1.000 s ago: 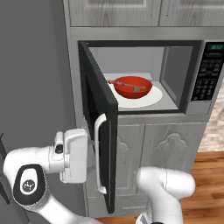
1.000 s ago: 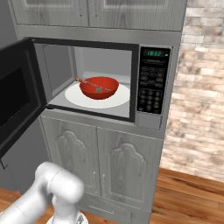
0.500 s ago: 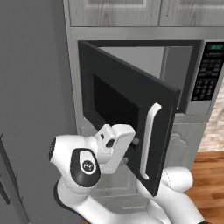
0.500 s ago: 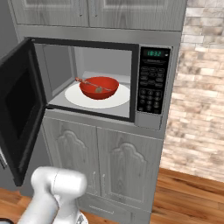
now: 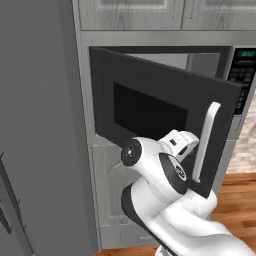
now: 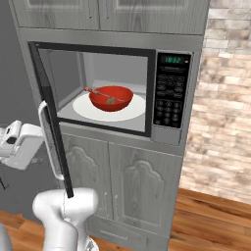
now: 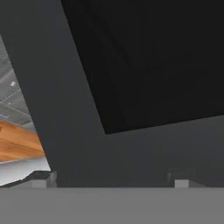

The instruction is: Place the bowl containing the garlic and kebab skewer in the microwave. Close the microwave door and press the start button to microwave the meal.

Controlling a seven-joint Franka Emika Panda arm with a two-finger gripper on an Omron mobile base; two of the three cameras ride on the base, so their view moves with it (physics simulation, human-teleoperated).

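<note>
Microwave door part-swung, bowl already inside, hand against the door's outer face.

Left base view: microwave door (image 5: pixel 150 107) stands angled across the opening, its white bar handle (image 5: pixel 205 142) upright at the free edge; the arm's hand sits low beside it. Right base view: red bowl (image 6: pixel 111 97) with kebab skewer (image 6: pixel 98 92) rests on the round plate (image 6: pixel 83 104) in the microwave (image 6: pixel 169 132); door seen edge-on, left. Hand view: gripper (image 7: pixel 111 181) spread wide, empty, the door's black window straight ahead; closing push runs toward the cavity.
</note>
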